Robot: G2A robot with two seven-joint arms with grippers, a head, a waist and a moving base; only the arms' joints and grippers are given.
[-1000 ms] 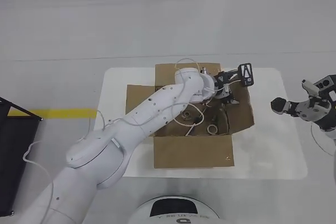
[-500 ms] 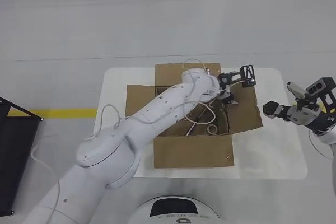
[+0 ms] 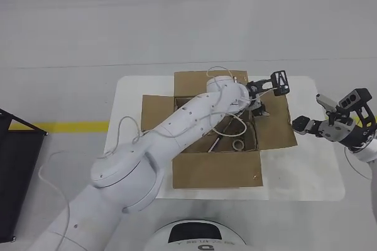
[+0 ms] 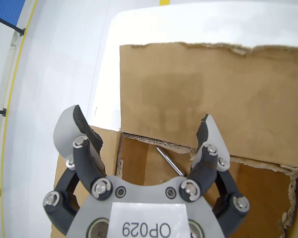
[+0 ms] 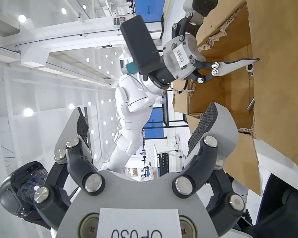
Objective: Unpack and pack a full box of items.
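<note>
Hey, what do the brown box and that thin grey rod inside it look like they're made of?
The brown open box looks like matte corrugated cardboard: fluted layers show along its cut and torn edges. The thin grey rod inside it looks like smooth metal, with a bright sheen along its length, though coated plastic can't be ruled out.

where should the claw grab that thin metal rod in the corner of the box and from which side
Grip the metal rod mid-shaft, coming straight down with the open left claw, closing across the shaft. It is thin, straight, and seems to lie slantwise on the floor of the box close to the corner walls, so a side approach looks blocked.
</note>
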